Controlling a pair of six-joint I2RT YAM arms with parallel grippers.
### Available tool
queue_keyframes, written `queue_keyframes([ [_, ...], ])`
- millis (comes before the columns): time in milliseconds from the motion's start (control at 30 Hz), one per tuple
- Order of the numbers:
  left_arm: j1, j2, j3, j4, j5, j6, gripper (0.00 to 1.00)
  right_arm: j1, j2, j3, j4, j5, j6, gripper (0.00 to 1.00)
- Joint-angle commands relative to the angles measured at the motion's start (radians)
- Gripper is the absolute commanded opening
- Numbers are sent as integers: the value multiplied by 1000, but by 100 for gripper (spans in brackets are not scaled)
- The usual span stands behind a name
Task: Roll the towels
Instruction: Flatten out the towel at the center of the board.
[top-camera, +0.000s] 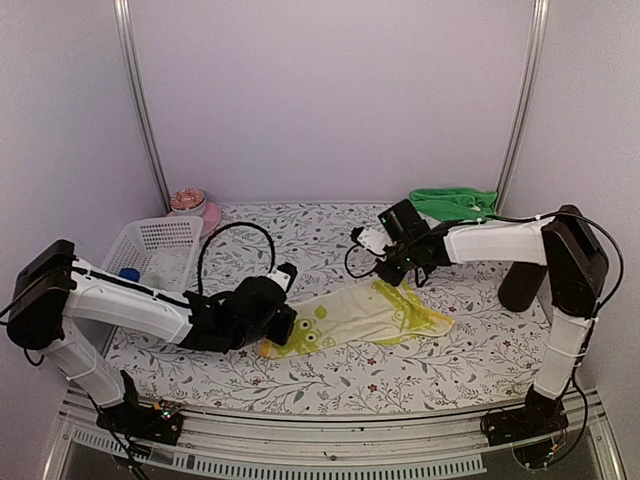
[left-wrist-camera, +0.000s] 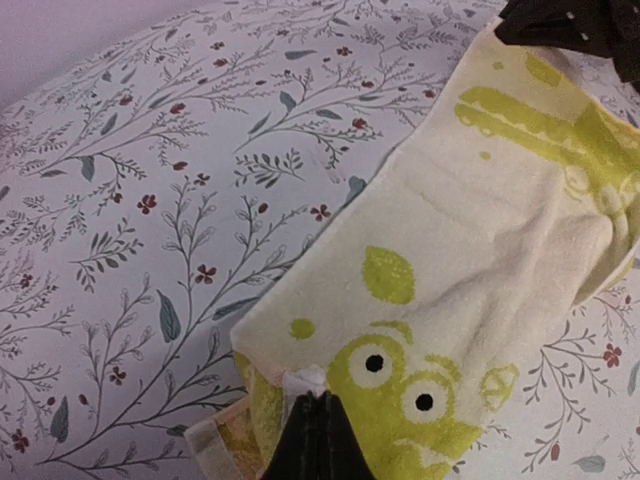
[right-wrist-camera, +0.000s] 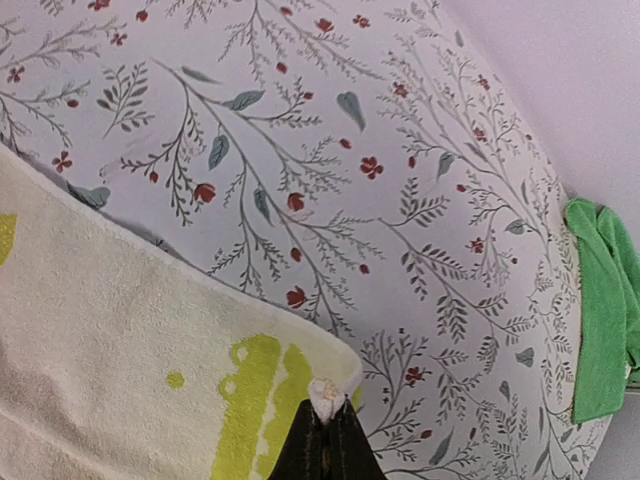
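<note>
The cream towel (top-camera: 360, 315) with yellow-lime markings and a cartoon face lies stretched across the middle of the floral table. My left gripper (top-camera: 283, 322) is shut on its far-left corner; in the left wrist view (left-wrist-camera: 322, 398) the jaws pinch a tuft of the towel (left-wrist-camera: 470, 250). My right gripper (top-camera: 392, 277) is shut on the far-right corner, lifted slightly; in the right wrist view (right-wrist-camera: 327, 408) the corner of the towel (right-wrist-camera: 120, 360) is bunched between the tips. The plain green towel (top-camera: 454, 203) lies crumpled at the back right; it also shows in the right wrist view (right-wrist-camera: 603, 310).
A white mesh basket (top-camera: 155, 252) stands at the left with a blue-capped item inside. A pink bowl (top-camera: 192, 208) sits behind it. Metal frame posts rise at the back corners.
</note>
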Motion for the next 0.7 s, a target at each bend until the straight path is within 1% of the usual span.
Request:
queue_keyframes([
  [0, 65, -130, -13, 40, -45, 89, 0, -102, -153, 65, -34, -212, -44, 3],
  [67, 83, -180, -20, 49, -48, 125, 0, -137, -177, 86, -90, -338, -80, 2],
  [133, 89, -223, -37, 47, -48, 142, 0, -148, -212, 64, -138, -471, -149, 2],
  [233, 86, -268, -86, 59, -23, 135, 0, -148, -273, -18, -215, -605, -251, 3],
  [267, 82, -277, -108, 73, -6, 129, 0, -148, -282, -40, -233, -622, -286, 3],
  [333, 70, -284, -151, 106, 27, 116, 0, -148, -282, -83, -245, -610, -315, 3],
  [400, 52, -268, -176, 127, 39, 97, 0, -148, -259, -111, -243, -564, -316, 5],
  [567, 15, -182, -179, 135, 31, 62, 0, -164, -157, -116, -158, -381, -227, 6],
  [667, -5, -134, -167, 140, 19, 51, 0, -169, -111, -108, -146, -317, -196, 6],
])
